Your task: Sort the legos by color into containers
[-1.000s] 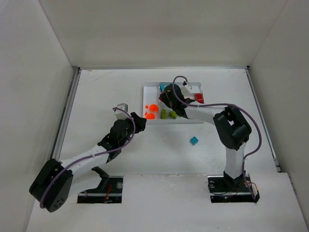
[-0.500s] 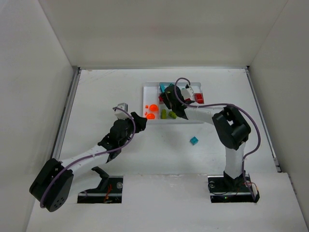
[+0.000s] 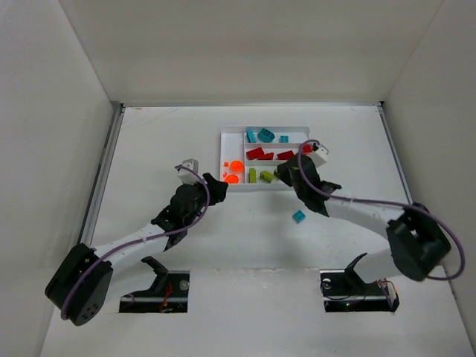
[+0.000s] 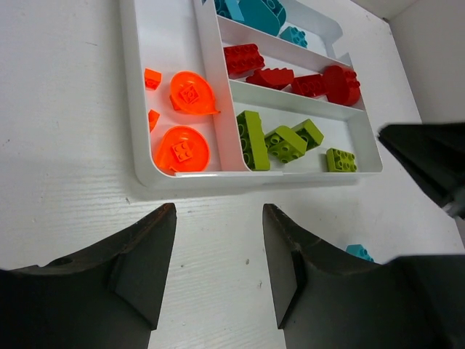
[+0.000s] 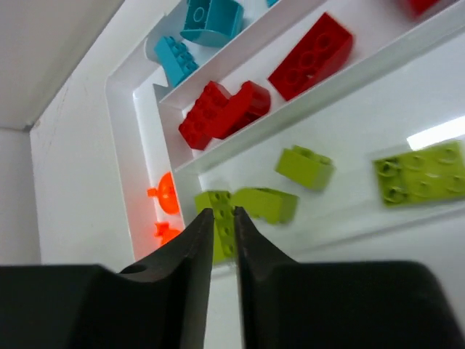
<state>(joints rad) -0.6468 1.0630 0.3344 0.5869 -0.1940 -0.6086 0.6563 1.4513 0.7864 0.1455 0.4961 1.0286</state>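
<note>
Fingers on the right (image 5: 182,283) are hovering shut and empty, left fingers (image 4: 138,269) spread empty, so descending unopened risks skidding the teal lego (image 3: 298,216), just right of centre, across the counter (image 3: 245,242).

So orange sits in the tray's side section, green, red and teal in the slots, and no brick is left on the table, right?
No: one teal brick lies out on the table, apart from the tray, as the top external view shows. The tray's sorting is as stated.
</note>
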